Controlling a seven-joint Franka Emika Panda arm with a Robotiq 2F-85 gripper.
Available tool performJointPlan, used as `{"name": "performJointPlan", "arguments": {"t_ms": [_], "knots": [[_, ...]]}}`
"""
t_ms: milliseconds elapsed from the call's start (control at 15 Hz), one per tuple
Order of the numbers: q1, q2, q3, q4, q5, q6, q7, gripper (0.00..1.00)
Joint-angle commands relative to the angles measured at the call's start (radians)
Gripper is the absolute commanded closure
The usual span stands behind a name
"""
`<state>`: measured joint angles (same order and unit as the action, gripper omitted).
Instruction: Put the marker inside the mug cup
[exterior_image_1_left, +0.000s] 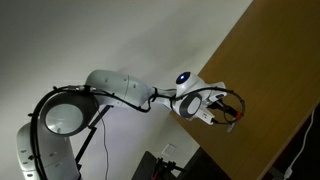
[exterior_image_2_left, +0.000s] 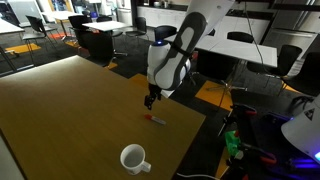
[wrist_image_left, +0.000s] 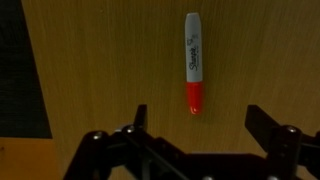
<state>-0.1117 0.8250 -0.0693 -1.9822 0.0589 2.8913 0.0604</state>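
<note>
The marker (wrist_image_left: 194, 62) lies flat on the counter (exterior_image_2_left: 60, 100), near the mug cup (exterior_image_2_left: 133, 158). My gripper (wrist_image_left: 197, 125) hangs above it, spread wide and empty. This is the approach step, I think; next I must descend and close on its middle.

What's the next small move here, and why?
Probably lower the gripper straight down to straddle the marker: it hovers open above the marker, which lies free on the table, roughly centred in its opening. The mug cup stands apart.
</note>
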Motion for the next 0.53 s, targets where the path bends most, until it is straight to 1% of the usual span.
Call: {"name": "performJointPlan", "arguments": {"t_ms": [0,133,200,467], "knots": [[0.001,0.01,-0.001,0.011,0.003,-0.003,-0.002,0.0],[0.001,0.013,-0.001,0.016,0.002,-0.003,-0.002,0.0],[0.016,0.031,-0.016,0.036,-0.004,-0.014,0.007,0.0],[0.013,0.122,0.001,0.129,-0.011,-0.034,-0.011,0.0]]}}
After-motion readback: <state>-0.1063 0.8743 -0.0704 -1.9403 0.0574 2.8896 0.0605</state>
